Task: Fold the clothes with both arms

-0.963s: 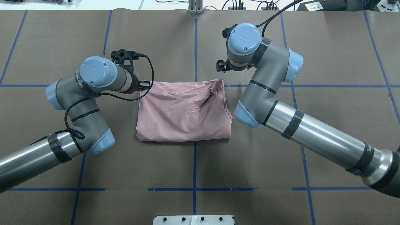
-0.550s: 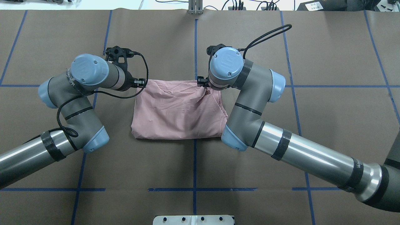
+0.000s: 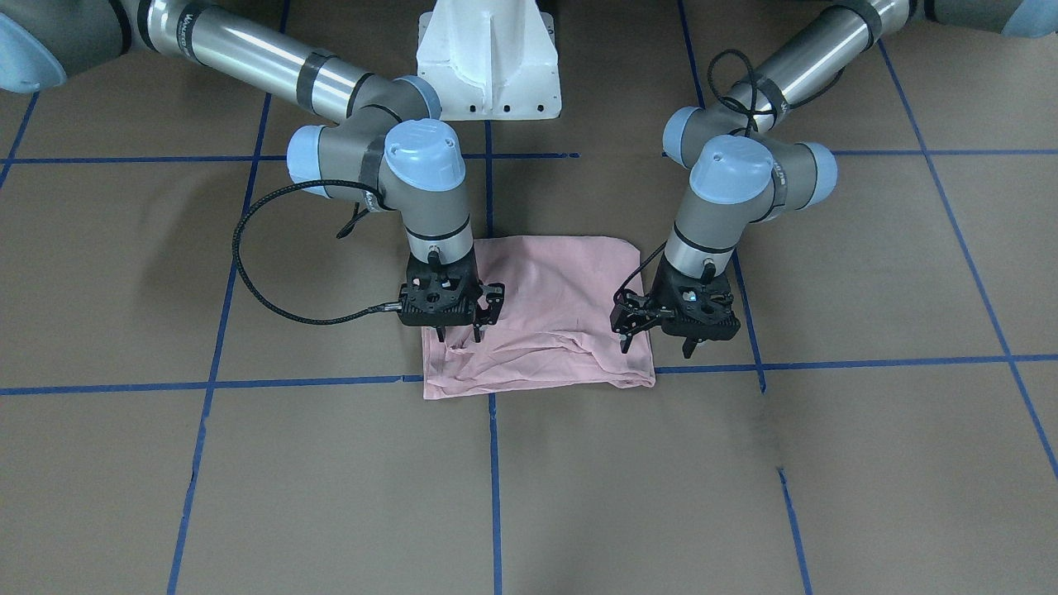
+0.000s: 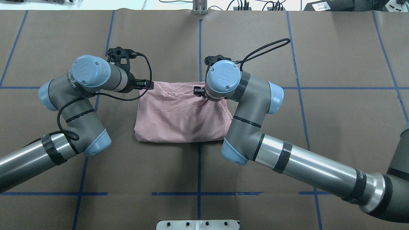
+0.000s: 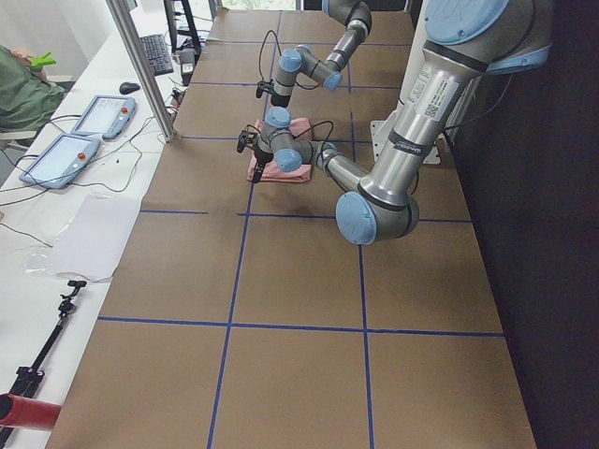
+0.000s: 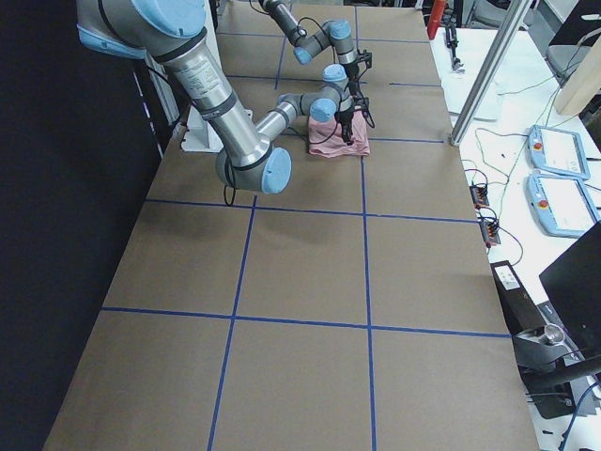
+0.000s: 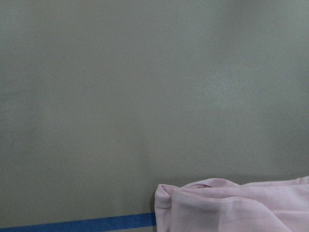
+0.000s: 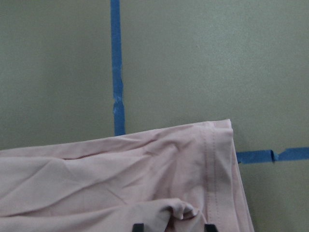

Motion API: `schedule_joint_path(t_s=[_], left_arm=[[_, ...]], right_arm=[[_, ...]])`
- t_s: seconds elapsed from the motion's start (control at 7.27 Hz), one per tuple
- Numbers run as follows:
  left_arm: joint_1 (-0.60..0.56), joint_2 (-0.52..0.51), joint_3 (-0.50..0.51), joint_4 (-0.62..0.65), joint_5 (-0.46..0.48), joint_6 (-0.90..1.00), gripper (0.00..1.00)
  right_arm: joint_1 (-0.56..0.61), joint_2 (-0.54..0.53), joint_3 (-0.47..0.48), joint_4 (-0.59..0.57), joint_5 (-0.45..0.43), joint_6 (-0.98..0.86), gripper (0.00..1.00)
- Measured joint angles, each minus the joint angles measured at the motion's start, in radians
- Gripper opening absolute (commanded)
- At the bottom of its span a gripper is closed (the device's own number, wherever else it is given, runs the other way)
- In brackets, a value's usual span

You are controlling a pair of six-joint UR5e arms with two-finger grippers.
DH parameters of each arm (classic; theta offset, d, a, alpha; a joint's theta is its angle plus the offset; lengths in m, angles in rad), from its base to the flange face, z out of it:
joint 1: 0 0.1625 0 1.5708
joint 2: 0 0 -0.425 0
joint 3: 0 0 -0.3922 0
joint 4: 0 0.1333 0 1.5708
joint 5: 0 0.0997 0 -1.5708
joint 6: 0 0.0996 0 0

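The pale pink T-shirt [image 3: 545, 330] lies folded into a rough rectangle at the table's middle, plain side up [image 4: 172, 118]. My right gripper [image 3: 457, 335] is open and points down over the shirt's far edge, near its right corner. In the right wrist view its two fingertips [image 8: 138, 226] straddle a small raised bunch of cloth [image 8: 96, 183]. My left gripper [image 3: 655, 345] is open at the shirt's far left corner [image 4: 148, 84], one finger over the cloth and one off it. The left wrist view shows only that corner [image 7: 241, 208], no fingers.
The brown paper table cover [image 4: 287, 57] carries a grid of blue tape lines [image 4: 199, 48]. The white pedestal block [image 3: 488, 66] stands at the robot's side of the table. Operator tablets [image 5: 65, 154] and cables lie on a white bench beyond the far edge.
My right arm swung left from beyond the shirt's far right corner onto its far edge. The shirt slid slightly left. My left arm shifted slightly left.
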Motion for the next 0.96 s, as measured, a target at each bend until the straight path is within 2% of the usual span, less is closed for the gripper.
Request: schedule_joint_path(t_s=[0.69,0.83,0.96], left_arm=[[0.0,0.003,-0.009,0.0,0.001,-0.007,1.0],[0.0,0.004,-0.011,0.0,0.001,-0.007,1.0],[0.0,0.006,-0.018,0.001,0.001,-0.006,1.0]], right_arm=[[0.002,0.016,-0.029,-0.014,-0.08,0.047,0.0],[0.003,0.016,-0.041,-0.015,-0.102,0.045,0.41],[0.006,0.018,-0.049,-0.014,-0.113,0.04,0.99]])
